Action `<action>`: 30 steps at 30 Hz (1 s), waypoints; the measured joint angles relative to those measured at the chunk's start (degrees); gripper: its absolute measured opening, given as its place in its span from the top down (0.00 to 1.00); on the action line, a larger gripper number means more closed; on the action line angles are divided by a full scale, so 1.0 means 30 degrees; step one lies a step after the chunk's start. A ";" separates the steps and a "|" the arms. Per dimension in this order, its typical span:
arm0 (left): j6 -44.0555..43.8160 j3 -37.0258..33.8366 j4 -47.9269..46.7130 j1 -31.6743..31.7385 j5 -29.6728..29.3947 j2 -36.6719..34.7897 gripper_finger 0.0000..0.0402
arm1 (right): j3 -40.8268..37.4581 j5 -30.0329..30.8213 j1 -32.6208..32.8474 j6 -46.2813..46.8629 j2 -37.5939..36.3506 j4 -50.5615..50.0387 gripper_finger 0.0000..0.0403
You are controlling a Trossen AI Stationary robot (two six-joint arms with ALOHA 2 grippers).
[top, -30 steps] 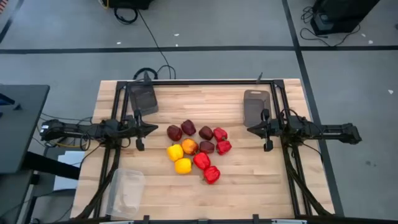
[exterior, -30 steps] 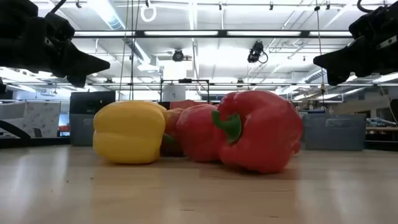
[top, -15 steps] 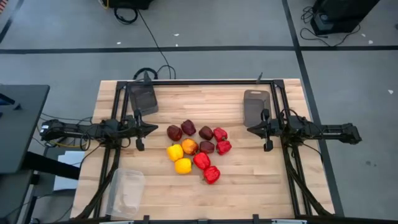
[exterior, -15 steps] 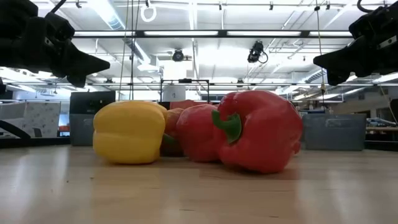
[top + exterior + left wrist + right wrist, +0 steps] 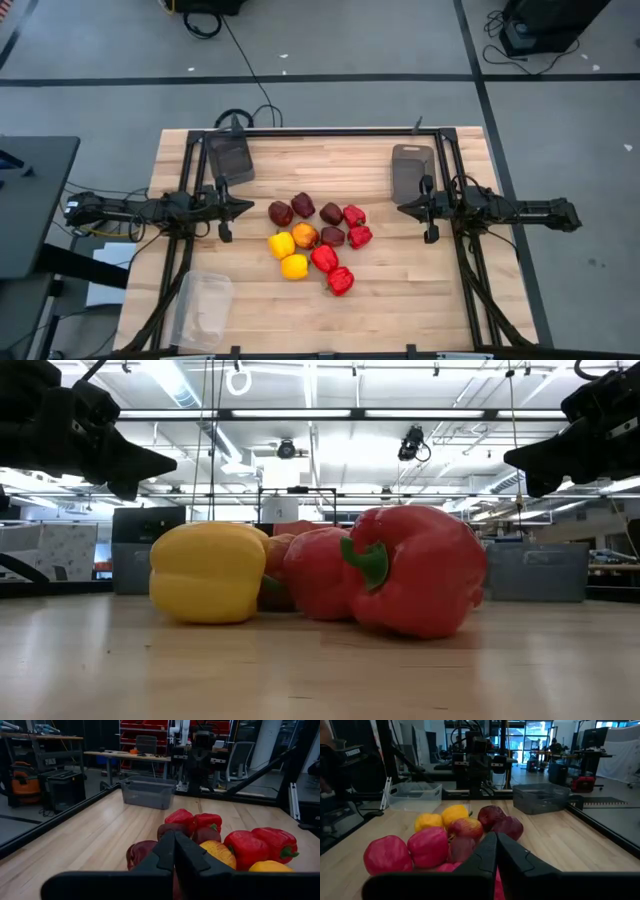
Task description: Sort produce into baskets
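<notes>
A cluster of peppers lies on the wooden table's middle: maroon ones at the far side, red ones at the right and near side, two yellow ones and an orange-yellow one. My left gripper hovers shut left of the cluster, above the table. My right gripper hovers shut right of it. Two dark grey tubs stand at the far side. A clear tub stands at the near left.
A black frame runs along the table's far edge and down both sides. Bare wood lies between the cluster and each gripper, and along the near edge right of the clear tub.
</notes>
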 joint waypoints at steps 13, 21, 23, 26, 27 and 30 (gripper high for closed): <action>-0.1080 0.0003 0.2095 -0.0005 -0.0022 0.0002 0.97 | 0.0000 -0.0004 0.0006 0.0000 0.0000 -0.0004 0.94; -0.3884 0.0004 0.3539 -0.0004 -0.0036 0.0002 0.97 | 0.0005 0.1207 -0.0081 -0.1184 0.0000 0.0280 0.94; -0.3933 0.0004 0.3971 -0.0004 -0.0168 0.0002 0.97 | 0.0001 0.1970 -0.0140 -0.1356 0.0000 0.0369 0.94; -0.4055 0.0004 0.4030 -0.0001 -0.0594 0.0021 0.97 | 0.0001 0.3340 -0.0189 -0.1366 0.0000 0.0774 0.94; -0.4338 0.0004 0.3989 0.0002 -0.0605 0.0047 0.97 | 0.0005 0.3808 -0.0196 -0.1444 0.0000 0.1160 0.94; -0.4568 0.0004 0.4041 0.0002 -0.0643 0.0300 0.97 | 0.0000 0.4299 -0.0198 -0.0712 0.0000 0.3048 0.94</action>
